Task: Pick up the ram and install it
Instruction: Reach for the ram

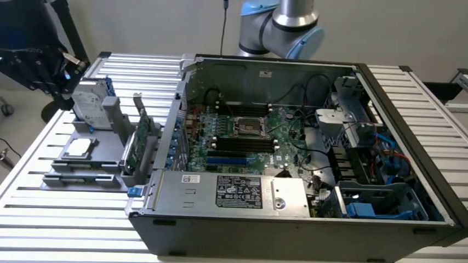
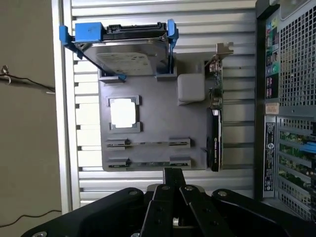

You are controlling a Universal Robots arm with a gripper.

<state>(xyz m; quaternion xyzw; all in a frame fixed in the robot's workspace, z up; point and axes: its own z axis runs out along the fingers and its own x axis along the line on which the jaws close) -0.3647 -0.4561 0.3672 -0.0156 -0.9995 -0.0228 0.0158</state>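
Hand (image 2: 173,172) pinched shut on nothing, close to the gray holder (image 2: 158,118); I see the ram (image 2: 149,163) lying in its slot, lower left of the exterior view, on the slatted surface (image 2: 207,24).

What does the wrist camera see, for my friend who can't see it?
The shut gripper hangs above a grey parts holder on a slatted metal table. It carries the ram nearest the gripper, a processor chip, a blue-railed hard drive and an expansion card; a computer case stands beside it.
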